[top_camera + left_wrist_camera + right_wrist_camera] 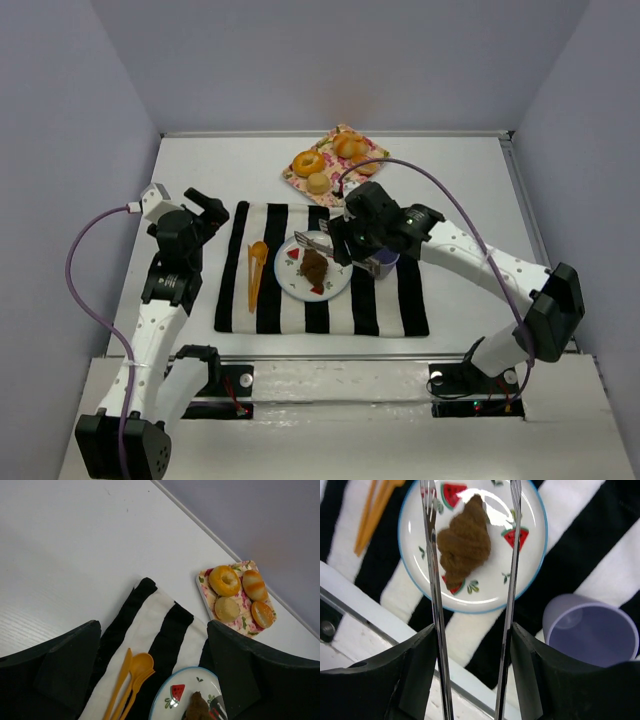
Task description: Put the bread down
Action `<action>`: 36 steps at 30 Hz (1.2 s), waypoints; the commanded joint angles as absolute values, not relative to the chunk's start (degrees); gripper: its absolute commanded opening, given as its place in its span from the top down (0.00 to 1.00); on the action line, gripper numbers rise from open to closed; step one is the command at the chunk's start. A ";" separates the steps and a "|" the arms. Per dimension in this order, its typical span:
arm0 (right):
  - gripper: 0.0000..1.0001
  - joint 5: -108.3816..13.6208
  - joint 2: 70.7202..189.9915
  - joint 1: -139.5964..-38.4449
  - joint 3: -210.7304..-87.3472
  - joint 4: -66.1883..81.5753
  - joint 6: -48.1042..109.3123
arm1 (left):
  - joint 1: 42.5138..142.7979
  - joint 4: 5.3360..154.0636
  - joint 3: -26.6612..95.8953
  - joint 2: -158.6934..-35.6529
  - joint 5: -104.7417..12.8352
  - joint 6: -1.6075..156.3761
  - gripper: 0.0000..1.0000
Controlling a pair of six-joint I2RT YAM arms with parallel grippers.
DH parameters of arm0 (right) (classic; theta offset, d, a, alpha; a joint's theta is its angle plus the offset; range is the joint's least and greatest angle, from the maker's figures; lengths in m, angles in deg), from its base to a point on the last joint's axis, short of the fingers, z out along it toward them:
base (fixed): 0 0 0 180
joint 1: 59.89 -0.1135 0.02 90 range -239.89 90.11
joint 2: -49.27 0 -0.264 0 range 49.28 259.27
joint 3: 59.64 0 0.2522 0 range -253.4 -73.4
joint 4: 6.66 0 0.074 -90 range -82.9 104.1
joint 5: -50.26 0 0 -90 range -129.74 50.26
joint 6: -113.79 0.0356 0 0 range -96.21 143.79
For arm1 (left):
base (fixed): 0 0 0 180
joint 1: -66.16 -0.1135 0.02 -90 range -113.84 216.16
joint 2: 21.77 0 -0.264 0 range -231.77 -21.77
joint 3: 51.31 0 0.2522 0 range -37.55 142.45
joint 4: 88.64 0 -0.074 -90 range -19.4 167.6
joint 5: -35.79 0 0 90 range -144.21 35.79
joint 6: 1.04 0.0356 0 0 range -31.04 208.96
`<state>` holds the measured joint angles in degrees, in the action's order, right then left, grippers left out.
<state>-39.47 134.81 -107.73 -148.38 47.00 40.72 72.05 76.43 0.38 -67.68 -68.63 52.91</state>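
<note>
The bread, a brown croissant (pixel 465 542) (pixel 315 266), lies on the white watermelon-print plate (pixel 530 555) (pixel 338 285). My right gripper (pixel 473 627) (pixel 345 245) is shut on a pair of metal tongs (pixel 512 580), whose arms stand spread on either side of the croissant. The left arm of the tongs runs along the croissant's edge and the right arm stands apart from it. My left gripper (pixel 150 630) (pixel 205 215) hangs open with nothing in it above the bare table left of the striped mat (pixel 320 315). In the left wrist view the croissant (pixel 197 707) shows at the bottom edge.
A lilac cup (pixel 590 630) (pixel 385 262) stands on the mat right of the plate. Orange knife, spoon and fork (pixel 256 272) (pixel 127 680) lie left of it. A floral tray (pixel 335 160) (pixel 237 597) with several rolls and a bagel sits behind the mat.
</note>
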 commanded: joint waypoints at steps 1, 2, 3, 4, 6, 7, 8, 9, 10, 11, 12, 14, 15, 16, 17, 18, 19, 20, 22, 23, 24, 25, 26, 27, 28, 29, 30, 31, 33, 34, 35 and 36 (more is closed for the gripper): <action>0.38 -34.73 137.33 -103.51 -156.79 43.93 40.93 | 71.69 77.68 0.24 -67.65 -70.91 53.63 0.01; 0.38 -34.56 138.39 -102.53 -157.94 43.84 41.02 | 71.69 77.77 0.33 -67.73 -71.00 53.72 0.01; 0.38 -34.21 139.53 -100.87 -160.48 43.84 40.93 | 71.69 77.68 0.24 -67.73 -71.00 53.63 0.01; 0.38 -34.20 142.15 -100.24 -161.90 43.75 40.75 | 71.69 77.68 0.24 -67.73 -71.09 53.63 0.01; 0.37 -34.99 145.06 -99.19 -166.10 43.66 39.44 | 71.69 77.68 0.15 -67.82 -71.61 53.63 0.01; 0.37 -35.60 146.55 -98.14 -167.52 43.49 39.00 | 71.69 77.77 0.15 -67.82 -71.79 53.63 0.01; 0.37 -37.00 149.35 -97.52 -168.93 43.48 38.65 | 71.69 77.68 0.15 -67.82 -71.88 53.63 0.01; 0.37 -37.71 150.77 -96.81 -170.25 43.57 38.29 | 71.69 77.68 0.15 -67.91 -72.05 53.72 0.01; 0.37 -38.15 151.92 -96.02 -172.61 43.49 38.29 | 71.69 77.77 0.24 -68.08 -72.14 53.72 0.01; 0.37 -38.33 153.15 -95.41 -173.76 43.57 38.29 | 71.69 77.77 0.15 -68.26 -72.06 53.81 0.01; 0.37 -38.33 155.34 -94.36 -174.73 43.66 37.94 | 71.69 77.77 0.24 -68.52 -72.14 53.81 0.01; 0.36 -39.29 157.11 -93.74 -177.01 43.57 37.15 | 71.69 77.68 0.33 -68.70 -72.41 53.90 0.01; 0.35 -39.30 158.68 -93.73 -177.64 43.57 35.93 | 71.69 77.68 0.42 -68.87 -72.76 53.90 0.01; 0.34 -40.34 159.48 -93.73 -178.25 43.49 35.48 | 71.69 76.29 0.50 -68.96 -73.02 53.81 0.01; 0.34 -41.92 160.27 -93.12 -178.95 43.57 35.39 | 71.69 76.10 0.68 -69.05 -73.28 53.81 0.01; 0.34 -42.46 160.98 -93.12 -179.48 43.57 35.39 | 71.69 76.01 0.77 -69.05 -73.55 53.81 0.01; 0.34 -43.07 162.55 -92.59 -180.45 43.66 35.22 | 71.69 75.93 0.77 -69.05 -73.90 53.81 0.01; 0.33 -43.08 163.18 -92.59 -180.89 43.66 35.39 | 71.69 75.93 0.68 -68.97 -73.90 53.81 0.01; 0.32 -43.25 165.02 -92.07 -181.60 43.66 35.74 | 71.69 75.84 0.59 -68.79 -74.25 53.81 0.01; 0.32 -43.78 165.64 -92.06 -181.77 43.66 35.92 | 71.69 75.84 0.51 -68.79 -74.25 53.81 0.01; 0.32 -44.22 166.25 -91.54 -181.95 43.75 36.18 | 71.69 75.84 0.59 -68.79 -74.43 53.81 0.01; 0.32 -44.40 166.78 -91.53 -182.12 43.66 36.36 | 71.69 75.84 0.59 -68.88 -74.43 53.81 0.01; 0.32 -43.96 167.57 -91.53 -182.21 43.75 36.62 | 71.69 75.75 0.59 -68.79 -74.52 53.81 0.01; 0.32 -43.35 167.92 -91.01 -182.30 43.75 36.80 | 71.69 75.75 0.68 -68.79 -74.52 53.81 0.01; 0.32 -42.82 168.19 -91.01 -182.48 43.84 36.88 | 71.69 75.66 0.59 -68.79 -74.52 53.81 0.01; 0.32 -42.12 168.80 -91.01 -182.65 43.84 36.97 | 71.69 75.58 0.59 -68.70 -74.43 53.81 0.01; 0.32 -42.11 169.07 -91.01 -182.83 43.84 36.97 | 71.69 75.57 0.59 -68.61 -74.43 53.81 0.01; 0.34 -42.20 169.33 -91.01 -183.26 43.92 36.97 | 71.69 75.57 0.59 -68.53 -74.43 53.81 0.01; 0.43 -42.81 169.60 -91.01 -183.44 43.84 37.15 | 71.69 75.49 0.59 -68.26 -74.60 53.81 0.01; 0.47 -42.99 169.51 -91.01 -183.53 43.92 37.24 | 71.69 75.49 0.68 -68.17 -74.61 53.81 0.01; 0.51 -43.51 169.25 -91.01 -183.53 43.84 37.32 | 71.69 75.49 0.51 -68.09 -74.69 53.72 0.01; 0.55 -43.78 168.90 -91.01 -183.44 43.84 37.32 | 71.69 75.49 0.50 -67.82 -74.69 53.63 0.01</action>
<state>-42.66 170.40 -91.16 -179.97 45.49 37.13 72.05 74.61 0.38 -68.99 -72.74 53.13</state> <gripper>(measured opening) 0.518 0.990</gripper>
